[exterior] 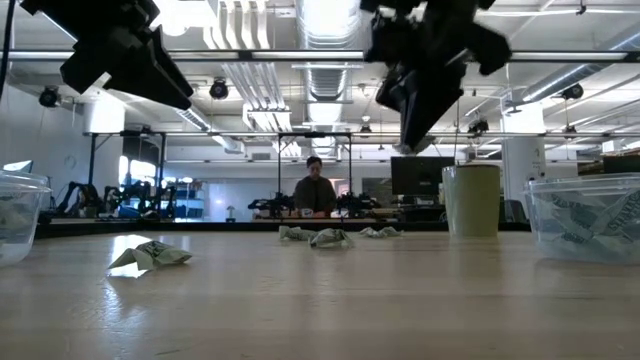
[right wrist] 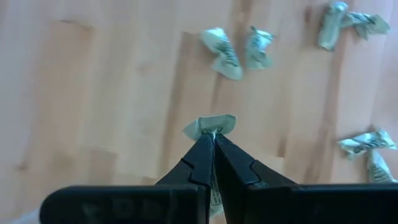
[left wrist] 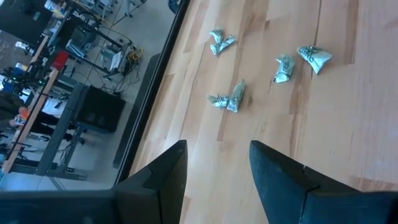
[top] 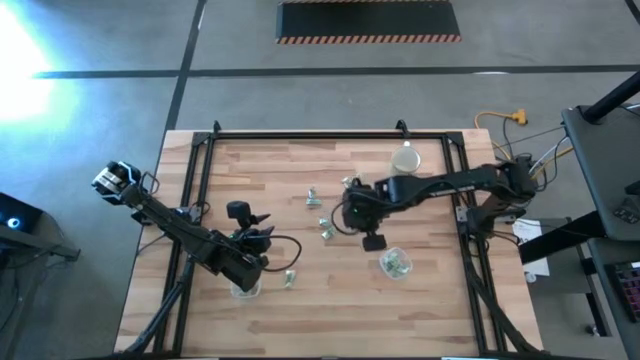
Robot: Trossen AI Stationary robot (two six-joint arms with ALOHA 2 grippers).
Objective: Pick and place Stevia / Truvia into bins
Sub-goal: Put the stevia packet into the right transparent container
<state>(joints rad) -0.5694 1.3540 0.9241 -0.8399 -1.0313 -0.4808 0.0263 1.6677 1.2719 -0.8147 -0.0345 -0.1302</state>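
Observation:
Several crumpled green-and-white Stevia sachets (top: pixel 325 228) lie loose mid-table, and they also show in the left wrist view (left wrist: pixel 233 98). One more sachet (top: pixel 290 278) lies near the left bin (top: pixel 245 290); in the low view this bin (exterior: pixel 15 215) stands at the left. The right bin (top: pixel 395 263) holds sachets. My right gripper (right wrist: pixel 211 140) hangs above the table, just beyond the right bin (exterior: pixel 585 215), shut on one sachet. My left gripper (left wrist: pixel 214 149) hovers part open beyond the left bin with nothing between its fingers. My right gripper pinches a sachet between its two fingertips. A crumpled end (right wrist: pixel 211 126) sticks out past the tips. The fingers come from above, pointing steeply down. The sachet is lifted clear of the table.
A beige round cup (top: pixel 405 160) stands at the far right of the table, behind the right bin. A black frame (top: pixel 200 170) runs along the table's left, far and right edges. A person (exterior: pixel 315 190) sits in the room beyond the far edge.

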